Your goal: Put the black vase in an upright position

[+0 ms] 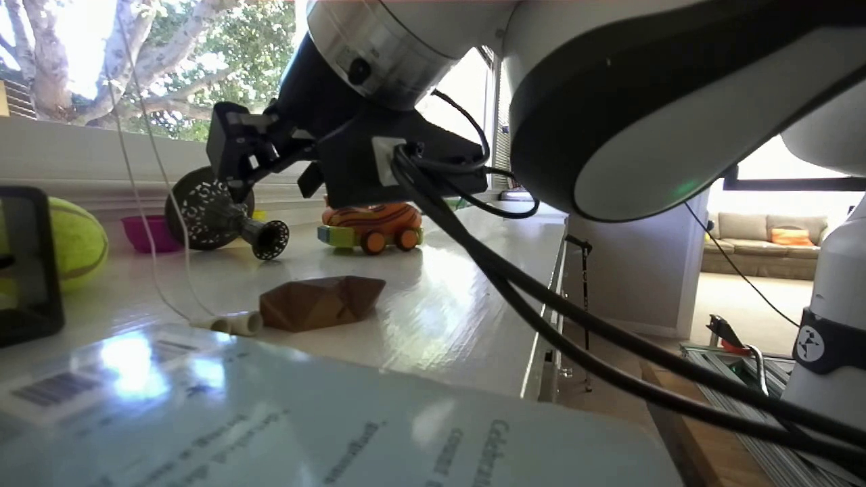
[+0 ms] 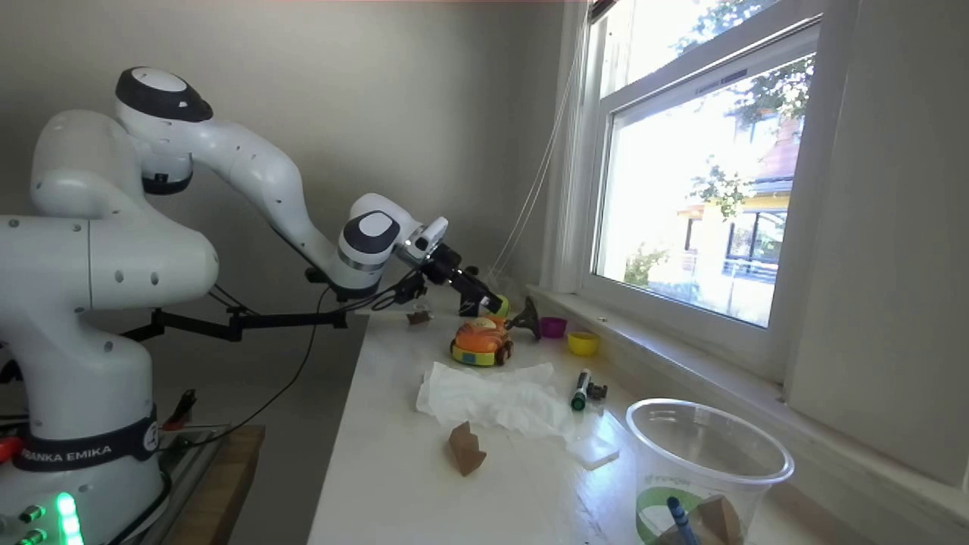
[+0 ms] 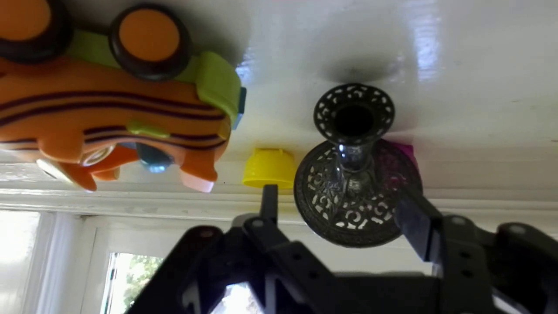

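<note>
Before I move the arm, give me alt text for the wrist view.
The black vase lies on its side, smaller flared end toward the camera, partly hidden behind the open gripper. An orange toy vehicle is at upper left, a yellow cup between it and the vase. The image appears upside down.

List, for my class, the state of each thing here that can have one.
Black vase: tipped on its side
Pincer: open, not clamped on anything
Orange toy vehicle: upright, wheels down
Purple cup: upright
Yellow cup: upright
Clear cup: upright, open-topped
Green-ended marker: lying down
White cloth or paper: spread out, wrinkled
Base light: lit green
</note>
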Controlling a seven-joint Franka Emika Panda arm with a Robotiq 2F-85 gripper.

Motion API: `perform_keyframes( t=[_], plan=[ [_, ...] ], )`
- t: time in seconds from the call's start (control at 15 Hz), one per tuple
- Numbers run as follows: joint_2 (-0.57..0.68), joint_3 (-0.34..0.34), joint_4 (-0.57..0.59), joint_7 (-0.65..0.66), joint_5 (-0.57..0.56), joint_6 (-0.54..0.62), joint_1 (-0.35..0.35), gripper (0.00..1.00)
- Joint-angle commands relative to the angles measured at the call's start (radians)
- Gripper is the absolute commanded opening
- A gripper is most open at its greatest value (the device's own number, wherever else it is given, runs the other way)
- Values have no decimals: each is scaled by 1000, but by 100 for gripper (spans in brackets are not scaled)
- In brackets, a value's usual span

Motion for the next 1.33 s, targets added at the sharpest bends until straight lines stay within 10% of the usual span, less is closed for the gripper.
perform_keyframes(
  t=[0.0, 1.07, 1.13, 1.27],
  plan=[
    [152, -11, 59, -100, 7, -69, -38, 99],
    [336, 266, 310, -224, 44, -276, -402, 100],
    [326, 287, 329, -227, 51, -276, -429, 75],
    [313, 318, 364, -240, 63, -270, -475, 66]
  ],
)
